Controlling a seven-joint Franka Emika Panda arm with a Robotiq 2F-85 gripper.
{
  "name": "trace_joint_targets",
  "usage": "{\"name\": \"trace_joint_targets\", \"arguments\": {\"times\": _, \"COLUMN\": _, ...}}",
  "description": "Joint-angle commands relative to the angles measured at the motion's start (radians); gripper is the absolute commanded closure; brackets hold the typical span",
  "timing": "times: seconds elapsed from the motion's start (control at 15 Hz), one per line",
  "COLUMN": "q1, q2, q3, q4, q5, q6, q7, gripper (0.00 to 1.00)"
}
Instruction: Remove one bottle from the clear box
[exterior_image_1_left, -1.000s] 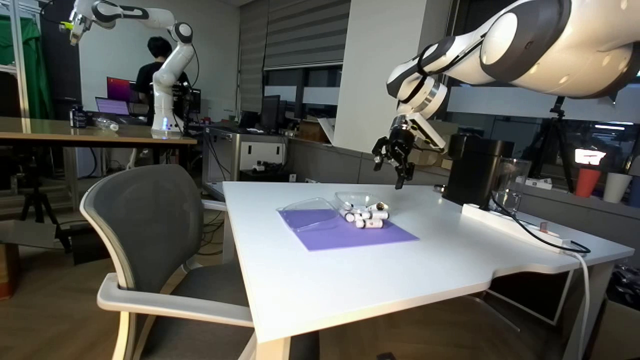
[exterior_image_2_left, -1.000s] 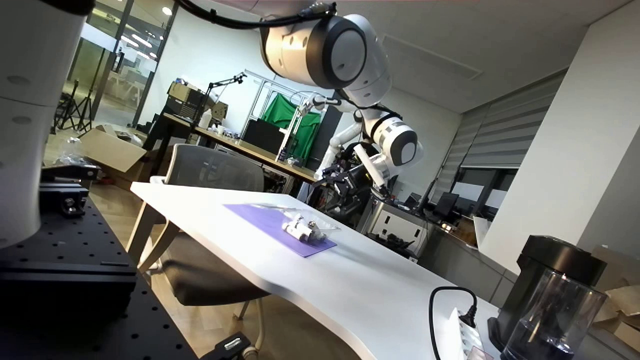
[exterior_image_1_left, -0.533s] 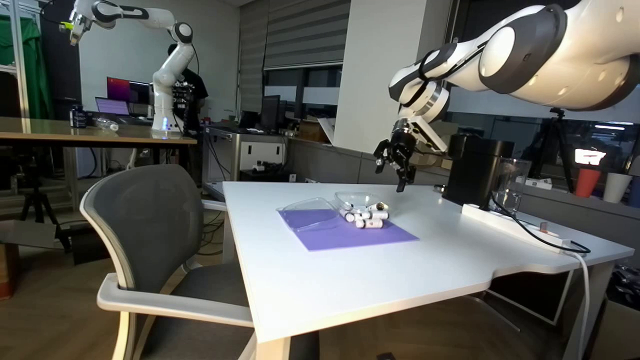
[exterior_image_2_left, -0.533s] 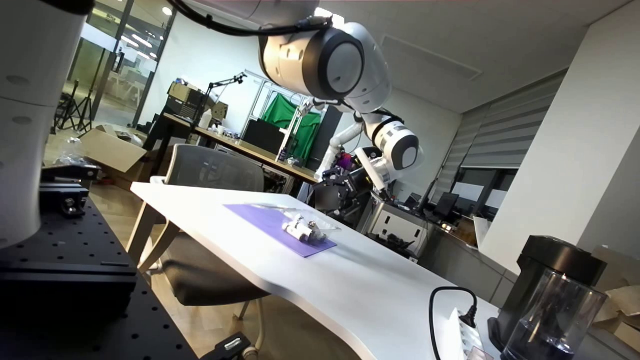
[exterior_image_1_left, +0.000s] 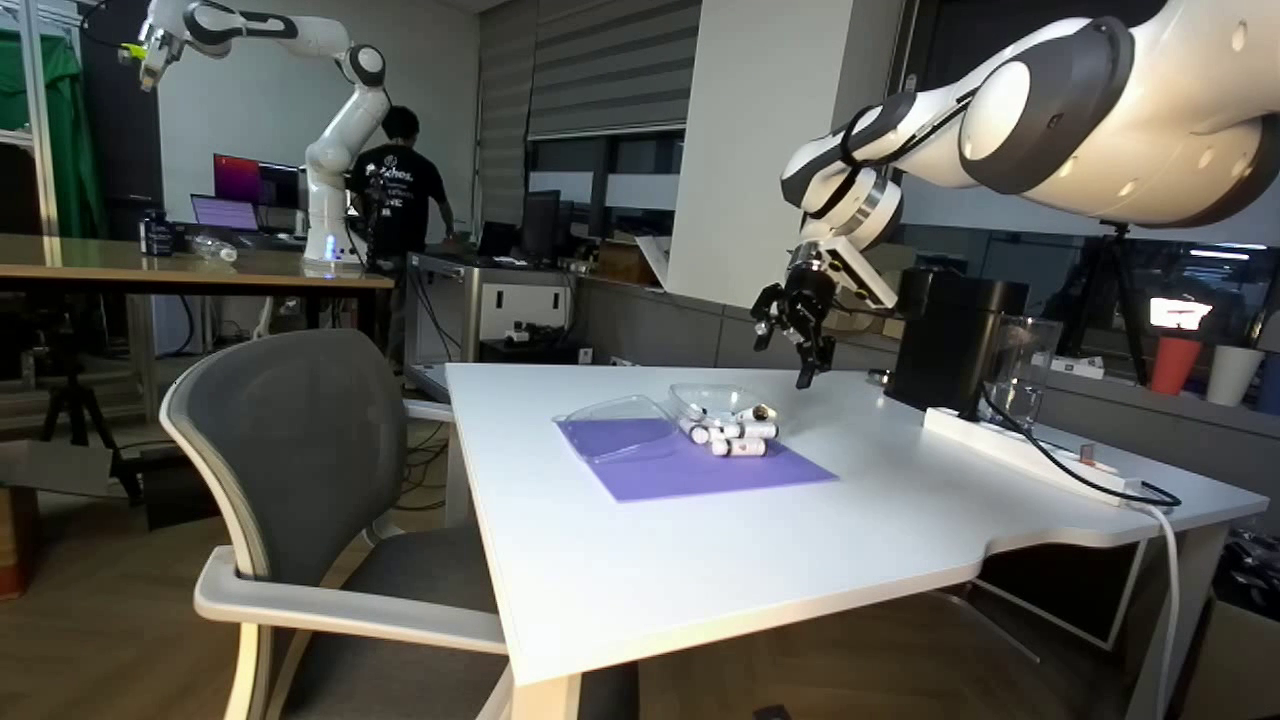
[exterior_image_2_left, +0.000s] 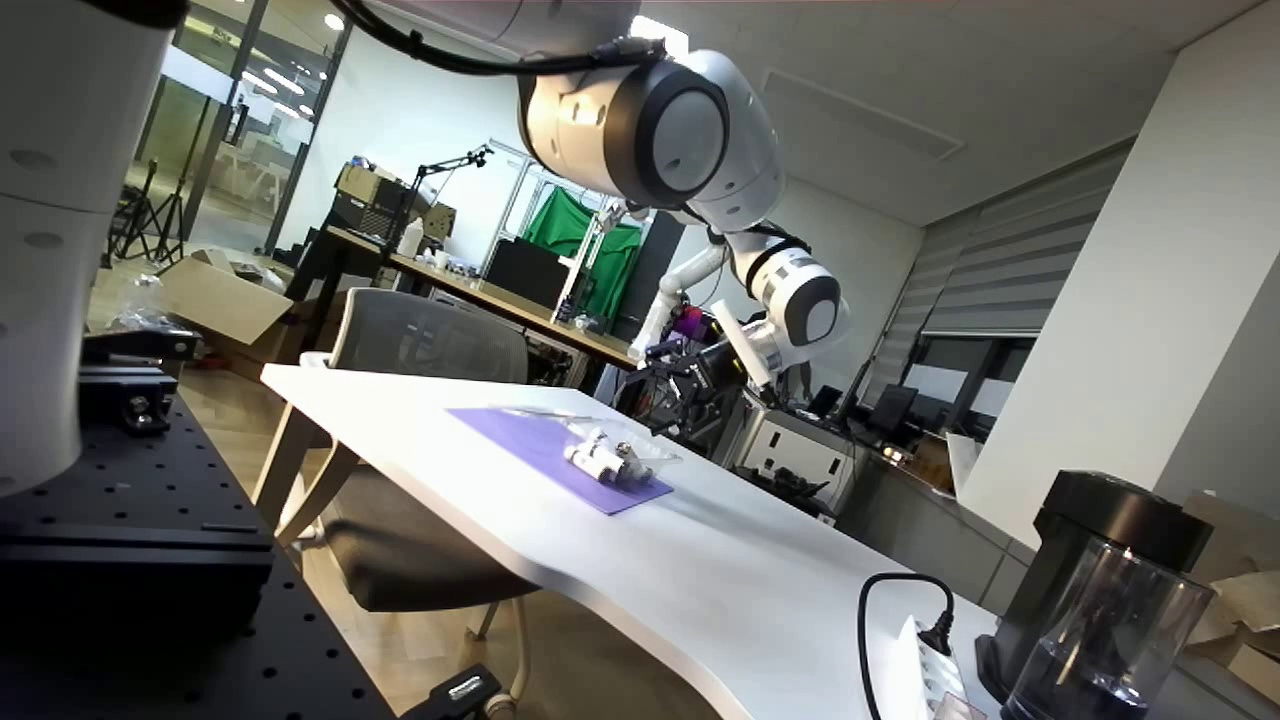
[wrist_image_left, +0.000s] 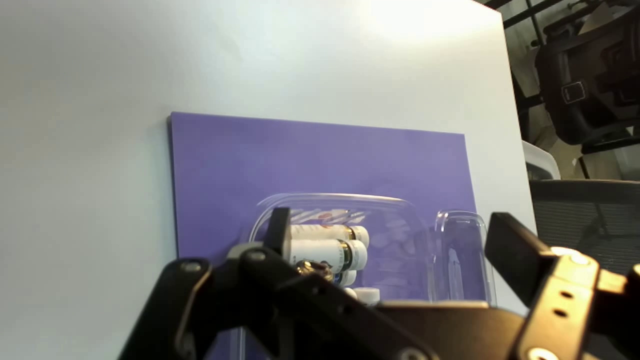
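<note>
The clear box (exterior_image_1_left: 722, 391) is a low see-through container on the purple mat (exterior_image_1_left: 690, 480). Several white-labelled bottles (exterior_image_1_left: 742, 430) with white caps lie in a heap in it. In the wrist view the box (wrist_image_left: 350, 197) and bottles (wrist_image_left: 320, 252) show behind the jaws, with one finger covering part of the bottles. My gripper (exterior_image_1_left: 784, 357) is open and empty in the air above the table, apart from the box; it also shows so in the wrist view (wrist_image_left: 395, 240). The near part of the box is hidden behind the gripper in the wrist view.
A clear lid-like piece (exterior_image_1_left: 622, 430) lies beside the box on the mat; it also shows in the wrist view (wrist_image_left: 462, 216). A white power strip (exterior_image_1_left: 1030, 455) with a black cable and a black appliance (exterior_image_1_left: 945, 345) stand at a table side. A chair (exterior_image_1_left: 300, 450) stands by the table.
My gripper has moved slightly downward and a little right in an exterior view, staying open. The box, bottles and lid have not moved. A person in the background has moved.
</note>
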Motion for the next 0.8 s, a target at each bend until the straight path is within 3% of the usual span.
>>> {"name": "trace_joint_targets", "arguments": {"times": 0.0, "q1": 0.000, "q2": 0.000, "q3": 0.000, "q4": 0.000, "q5": 0.000, "q6": 0.000, "q7": 0.000, "gripper": 0.00}}
{"name": "trace_joint_targets", "arguments": {"times": 0.73, "q1": 0.000, "q2": 0.003, "q3": -0.001, "q4": 0.007, "q5": -0.005, "q6": 0.000, "q7": -0.027, "gripper": 0.00}}
